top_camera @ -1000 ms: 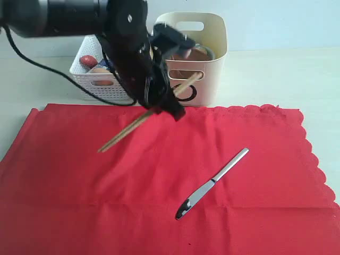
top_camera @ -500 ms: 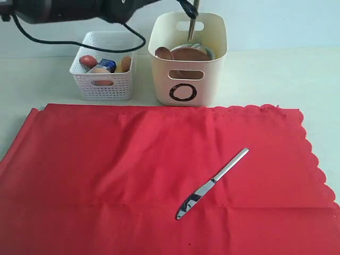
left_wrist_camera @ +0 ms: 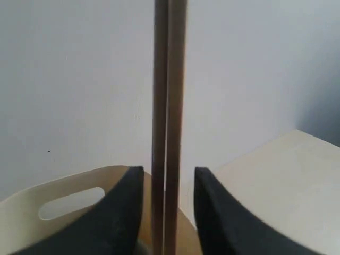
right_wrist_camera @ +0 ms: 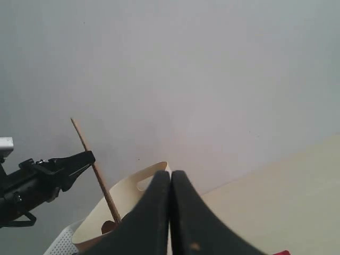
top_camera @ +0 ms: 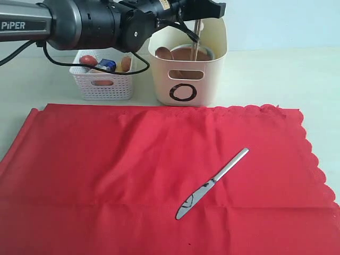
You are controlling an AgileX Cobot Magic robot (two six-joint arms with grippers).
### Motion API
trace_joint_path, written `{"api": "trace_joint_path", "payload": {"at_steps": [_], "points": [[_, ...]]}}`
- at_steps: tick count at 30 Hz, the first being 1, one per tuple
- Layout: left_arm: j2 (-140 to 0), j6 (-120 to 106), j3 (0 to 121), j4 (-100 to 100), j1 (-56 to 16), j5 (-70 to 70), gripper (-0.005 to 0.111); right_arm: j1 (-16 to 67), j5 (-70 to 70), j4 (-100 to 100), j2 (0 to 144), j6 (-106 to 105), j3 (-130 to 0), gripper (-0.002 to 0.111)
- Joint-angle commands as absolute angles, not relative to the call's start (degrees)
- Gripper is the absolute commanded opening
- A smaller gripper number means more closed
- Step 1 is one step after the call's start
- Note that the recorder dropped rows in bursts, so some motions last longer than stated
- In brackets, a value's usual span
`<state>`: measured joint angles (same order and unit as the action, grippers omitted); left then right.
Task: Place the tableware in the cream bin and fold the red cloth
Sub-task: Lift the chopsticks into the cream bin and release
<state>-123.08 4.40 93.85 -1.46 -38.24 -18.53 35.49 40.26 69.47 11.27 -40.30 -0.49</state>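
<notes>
**Left end effector** [left_wrist_camera: 169,178]: level above the cream bin [top_camera: 212,79]. Its jaws are narrowly parted, with a sliver of gap on each side of the upright wooden chopsticks [top_camera: 197,41]. The sticks look released, and their lower ends are inside the bin beside the brown plate [top_camera: 188,53].

**Right end effector** [right_wrist_camera: 170,178]: jaws pressed together, empty, raised clear.

**Hazards:**
- The sticks' tops stand above the rim. They may tip over the wall, or be dragged out if the arm pulls back across them.
- The arm's cable [top_camera: 79,66] droops over the white lattice basket [top_camera: 103,90] and could snag.
- The slim metal-handled utensil [top_camera: 212,183] lies flat on the red cloth [top_camera: 95,159], so a pinch may gather fabric with it.

**Room:** Bin and basket sit side by side near the far edge of the worktop [top_camera: 276,74], and the far right corner is bare. The cloth covers the near half, and its near border is out of view.
</notes>
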Motion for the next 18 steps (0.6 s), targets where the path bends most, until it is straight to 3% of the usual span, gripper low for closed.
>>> {"api": "trace_joint_path", "payload": {"at_steps": [1, 4, 13, 18], "points": [[-122.7, 5.02, 94.14, -0.74, -37.86, -19.29, 0.057, 35.34, 40.44, 68.95, 11.13, -40.47, -0.31, 0.0], [-122.7, 5.14, 94.14, -0.65, -37.86, -19.13, 0.062, 35.34, 40.44, 68.95, 11.13, -40.47, -0.31, 0.0], [-121.16, 5.14, 94.14, -0.65, -37.86, -15.26, 0.062, 35.34, 40.44, 68.95, 11.13, -40.47, -0.31, 0.0], [-118.12, 5.14, 94.14, -0.65, -37.86, -8.66, 0.054, 35.34, 40.44, 68.95, 11.13, -40.47, -0.31, 0.0]]}}
